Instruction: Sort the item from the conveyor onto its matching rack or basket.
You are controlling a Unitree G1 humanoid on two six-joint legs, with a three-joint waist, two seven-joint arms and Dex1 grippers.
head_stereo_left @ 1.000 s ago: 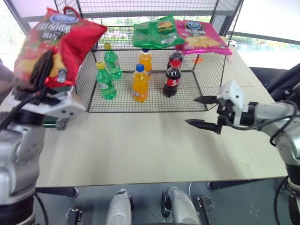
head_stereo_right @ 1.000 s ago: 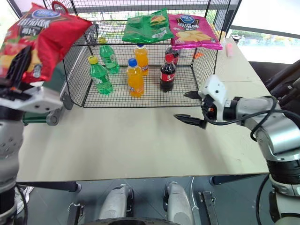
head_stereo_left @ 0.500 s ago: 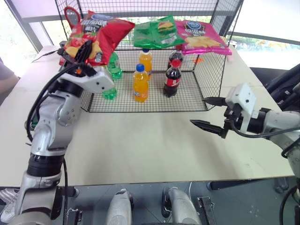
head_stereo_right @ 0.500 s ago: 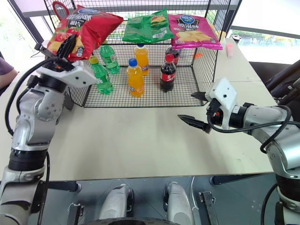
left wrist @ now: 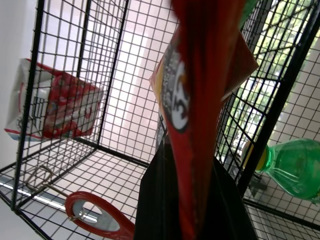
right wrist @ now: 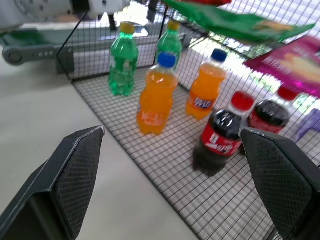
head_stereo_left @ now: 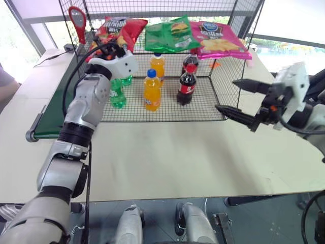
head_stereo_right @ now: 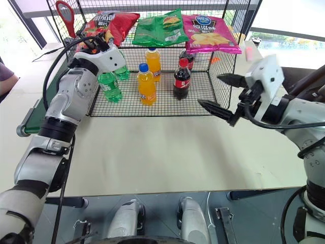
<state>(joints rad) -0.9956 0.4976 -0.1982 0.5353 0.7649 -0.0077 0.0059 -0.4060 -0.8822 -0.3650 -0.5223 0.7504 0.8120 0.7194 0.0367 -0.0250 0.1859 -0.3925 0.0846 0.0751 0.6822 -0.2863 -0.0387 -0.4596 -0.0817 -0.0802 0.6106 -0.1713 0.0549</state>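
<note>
Left end effector [head_stereo_right: 99,42] is up at the cage's top shelf [head_stereo_left: 167,51], clamped tight on the red crisp bag [head_stereo_left: 118,30], which lies over the shelf's left end, beside the green bag [head_stereo_left: 170,35] and pink bag [head_stereo_left: 221,41]. Right end effector [head_stereo_left: 233,96] hangs above the desk [head_stereo_left: 167,157] near its right edge, fingers spread wide, holding nothing.

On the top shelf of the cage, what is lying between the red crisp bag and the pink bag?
The green bag lies flat between the red crisp bag and the pink bag on the top shelf. Both eye views show this.
</note>
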